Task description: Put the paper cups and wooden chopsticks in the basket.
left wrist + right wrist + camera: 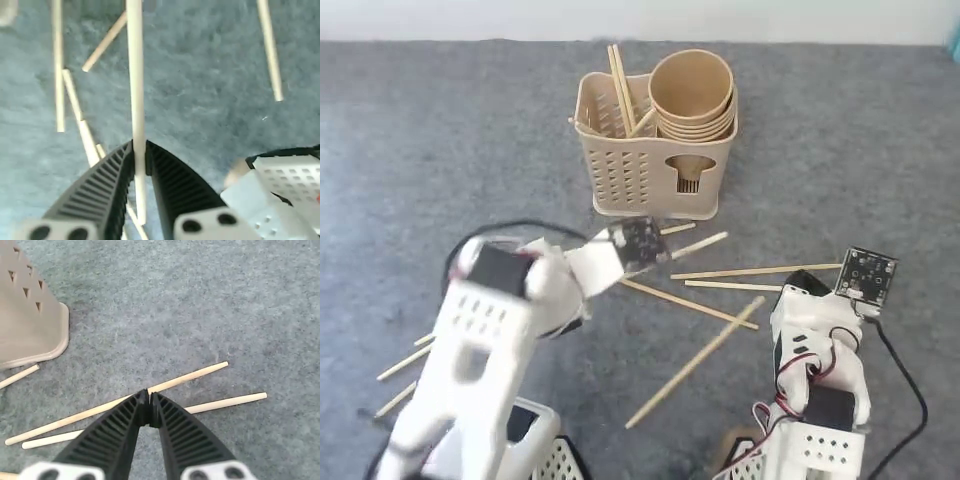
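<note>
L pincer (140,146) clamped on chopstick (134,75); R pincer (149,395) together, empty, over loose chopsticks (190,376); paper cups (692,90) stacked in basket (630,165).

The high view looks steeply down over the desk (410,140) from behind both arms. Each wrist view looks down past its own jaws from close by; the right one shares the basket (30,325) foot with it.

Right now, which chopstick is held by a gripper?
The chopstick clamped in the left gripper; the others lie on the carpet or stand in the basket.
</note>
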Robot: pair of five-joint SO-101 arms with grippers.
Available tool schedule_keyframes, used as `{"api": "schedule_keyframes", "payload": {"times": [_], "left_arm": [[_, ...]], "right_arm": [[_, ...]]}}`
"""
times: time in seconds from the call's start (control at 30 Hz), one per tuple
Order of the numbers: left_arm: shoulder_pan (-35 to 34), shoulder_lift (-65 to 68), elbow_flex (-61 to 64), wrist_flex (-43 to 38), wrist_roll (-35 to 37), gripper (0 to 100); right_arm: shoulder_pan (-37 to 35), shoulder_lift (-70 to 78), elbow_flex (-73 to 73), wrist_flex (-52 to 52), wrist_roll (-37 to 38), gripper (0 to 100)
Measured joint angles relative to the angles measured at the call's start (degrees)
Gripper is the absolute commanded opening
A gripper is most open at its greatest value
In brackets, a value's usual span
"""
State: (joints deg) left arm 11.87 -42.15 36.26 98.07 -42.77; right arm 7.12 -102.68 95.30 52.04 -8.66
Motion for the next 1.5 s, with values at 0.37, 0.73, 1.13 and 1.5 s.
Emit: {"api": "schedule_keyframes", "payload": {"times": [0.37, 0.73, 1.13, 1.5], "left_arm": [[0.4, -29.5, 0.0, -11.9, 11.0, 1], [-3.2, -34.3, 15.7, -57.1, 37.6, 1], [2.6, -29.1, 33.0, -107.6, 46.1, 1], [2.6, 3.4, 12.4, -108.4, 46.1, 1]], "right_arm": [[0.0, 0.0, 0.0, 0.0, 0.0, 0.8], [0.0, 0.0, 0.0, 0.0, 0.0, 0.8], [0.0, 0.0, 0.0, 0.0, 0.0, 0.8], [0.0, 0.0, 0.0, 0.0, 0.0, 0.8]]}}
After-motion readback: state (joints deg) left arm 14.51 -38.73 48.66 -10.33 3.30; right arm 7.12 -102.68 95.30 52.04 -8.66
